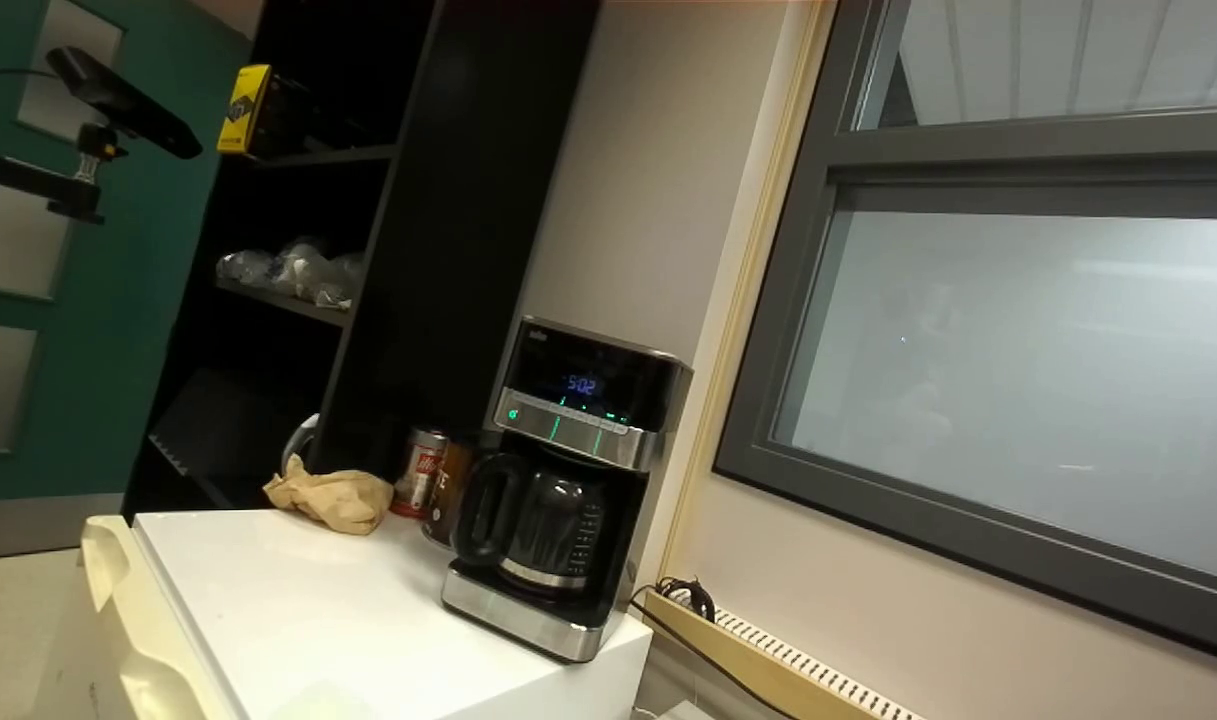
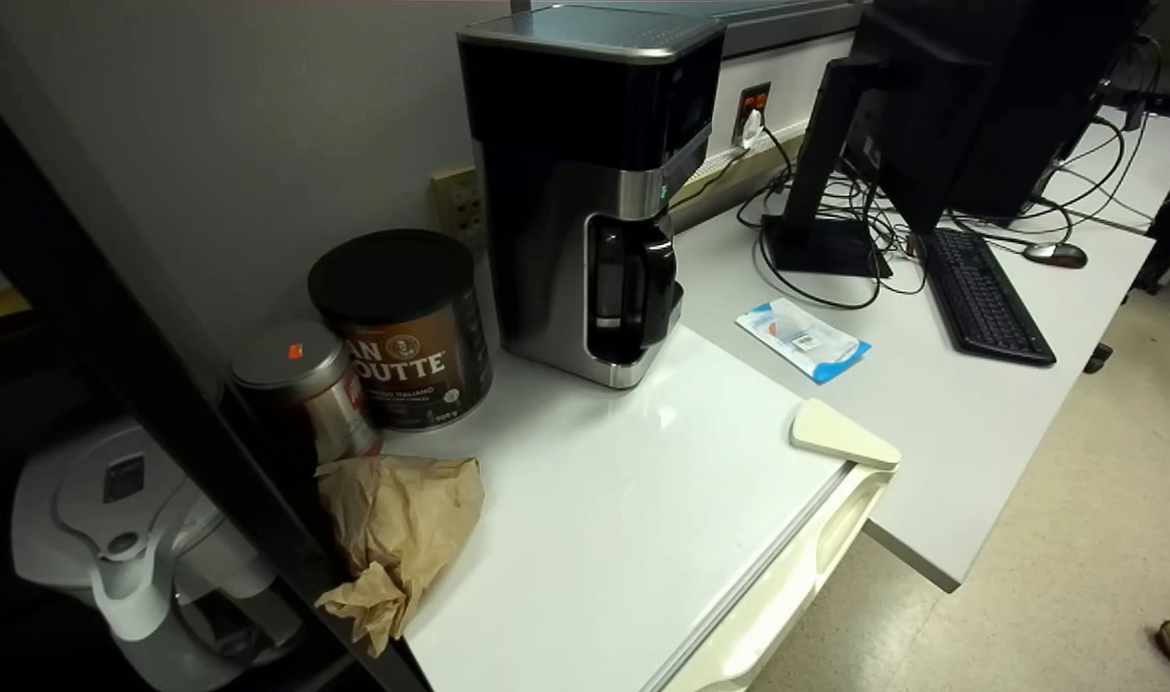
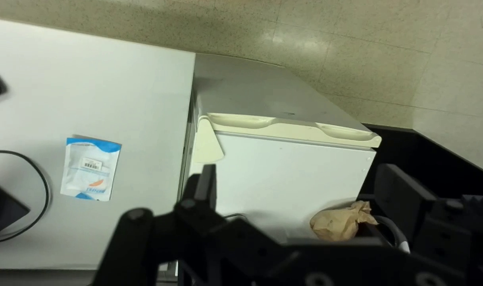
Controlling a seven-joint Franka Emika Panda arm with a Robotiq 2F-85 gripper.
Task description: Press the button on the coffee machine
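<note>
The coffee machine (image 1: 633,445) stands upright on the white top of a small cabinet or fridge (image 1: 298,610). It also shows in an exterior view (image 2: 546,259). In an exterior view its display (image 1: 581,385) reads 5:02, and a row of buttons with green lights (image 1: 558,420) runs across the silver band below. The dark glass carafe (image 1: 558,520) sits inside. My gripper (image 3: 301,184) is open and empty in the wrist view, with its fingers wide apart above the white top. The gripper does not show in either exterior view. In the wrist view the machine is hidden behind the gripper body or out of view.
A crumpled brown paper bag (image 2: 402,529), a small can (image 2: 301,384) and a large coffee tin (image 2: 402,327) stand beside the machine. A black shelf (image 1: 448,250) rises behind. A desk (image 2: 979,413) with monitor (image 2: 931,125), keyboard (image 2: 988,298) and blue-white packet (image 2: 804,336) adjoins.
</note>
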